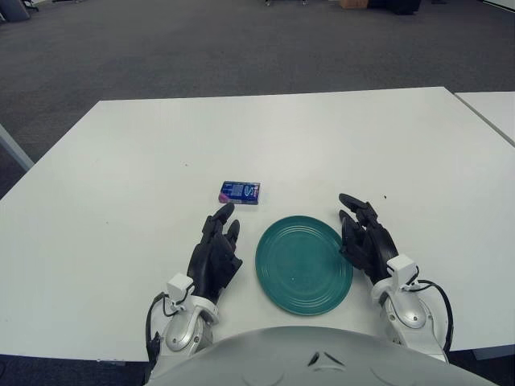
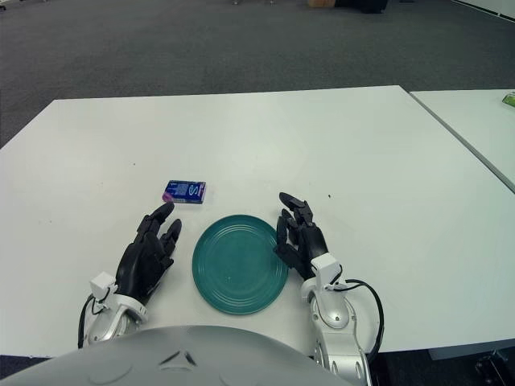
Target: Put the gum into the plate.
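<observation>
A small blue gum pack (image 1: 239, 192) lies flat on the white table (image 1: 161, 145), just beyond and left of a teal plate (image 1: 304, 264) near the front edge. The plate has nothing in it. My left hand (image 1: 216, 248) rests on the table left of the plate, fingers relaxed and spread, fingertips a short way short of the gum. My right hand (image 1: 365, 237) rests at the plate's right rim, fingers open, holding nothing.
A second white table (image 1: 491, 108) stands close on the right, separated by a narrow gap. Grey carpet lies beyond the far edge. A small dark speck (image 1: 385, 196) sits on the table right of the plate.
</observation>
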Action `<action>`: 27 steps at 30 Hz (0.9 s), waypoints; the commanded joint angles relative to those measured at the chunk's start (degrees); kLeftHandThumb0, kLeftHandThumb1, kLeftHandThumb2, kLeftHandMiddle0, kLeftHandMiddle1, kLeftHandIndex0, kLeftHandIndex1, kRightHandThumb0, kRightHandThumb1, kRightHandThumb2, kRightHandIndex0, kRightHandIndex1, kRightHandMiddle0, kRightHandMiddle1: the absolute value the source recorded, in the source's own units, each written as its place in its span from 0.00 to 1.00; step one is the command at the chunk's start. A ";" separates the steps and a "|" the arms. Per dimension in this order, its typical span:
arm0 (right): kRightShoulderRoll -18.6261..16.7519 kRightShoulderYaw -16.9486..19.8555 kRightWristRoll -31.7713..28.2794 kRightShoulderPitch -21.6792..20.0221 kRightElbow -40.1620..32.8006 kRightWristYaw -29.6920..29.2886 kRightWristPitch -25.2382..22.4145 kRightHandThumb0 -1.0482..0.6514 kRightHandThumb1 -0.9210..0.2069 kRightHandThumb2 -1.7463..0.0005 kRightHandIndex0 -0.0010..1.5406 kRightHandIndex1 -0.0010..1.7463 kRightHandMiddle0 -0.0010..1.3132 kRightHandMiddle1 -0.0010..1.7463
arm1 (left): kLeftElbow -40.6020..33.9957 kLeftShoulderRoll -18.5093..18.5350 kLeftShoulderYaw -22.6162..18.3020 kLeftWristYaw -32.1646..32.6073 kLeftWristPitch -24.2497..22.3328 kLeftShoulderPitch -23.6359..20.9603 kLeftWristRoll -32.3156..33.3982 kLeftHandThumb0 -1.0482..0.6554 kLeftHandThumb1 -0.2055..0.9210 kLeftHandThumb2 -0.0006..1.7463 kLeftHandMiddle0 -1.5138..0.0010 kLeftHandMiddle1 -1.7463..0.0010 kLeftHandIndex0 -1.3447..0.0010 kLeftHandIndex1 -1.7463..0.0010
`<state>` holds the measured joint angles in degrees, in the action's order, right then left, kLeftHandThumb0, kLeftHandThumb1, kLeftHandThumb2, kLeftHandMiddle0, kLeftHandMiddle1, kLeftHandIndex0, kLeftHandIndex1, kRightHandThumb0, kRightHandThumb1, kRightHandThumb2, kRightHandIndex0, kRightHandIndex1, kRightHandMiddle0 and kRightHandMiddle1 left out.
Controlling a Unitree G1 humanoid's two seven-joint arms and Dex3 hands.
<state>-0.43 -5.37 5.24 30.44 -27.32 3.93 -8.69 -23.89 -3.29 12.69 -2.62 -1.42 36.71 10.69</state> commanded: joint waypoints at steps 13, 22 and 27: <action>1.76 0.46 0.46 5.16 -1.11 0.10 -0.57 0.22 0.00 0.47 0.18 0.00 0.00 0.36 | 0.32 0.64 -0.17 -0.22 -0.63 -0.70 -0.11 0.00 1.00 0.61 0.83 1.00 1.00 0.60; 1.52 0.45 0.16 5.03 -0.92 0.13 -0.02 0.22 0.00 0.46 0.19 0.00 0.00 0.36 | 0.60 0.72 -0.31 -0.45 -0.60 -1.01 0.20 0.00 1.00 0.61 0.84 1.00 1.00 0.61; 1.36 0.41 0.04 4.92 -0.74 0.04 0.51 0.22 0.00 0.47 0.19 0.01 0.00 0.35 | 0.89 0.74 -0.47 -0.39 -0.11 -1.31 -0.12 0.00 1.00 0.61 0.83 1.00 1.00 0.60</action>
<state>-0.42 -5.29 5.49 30.43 -27.53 4.12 -9.03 -23.69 -2.84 12.50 -2.72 -1.58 36.17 10.73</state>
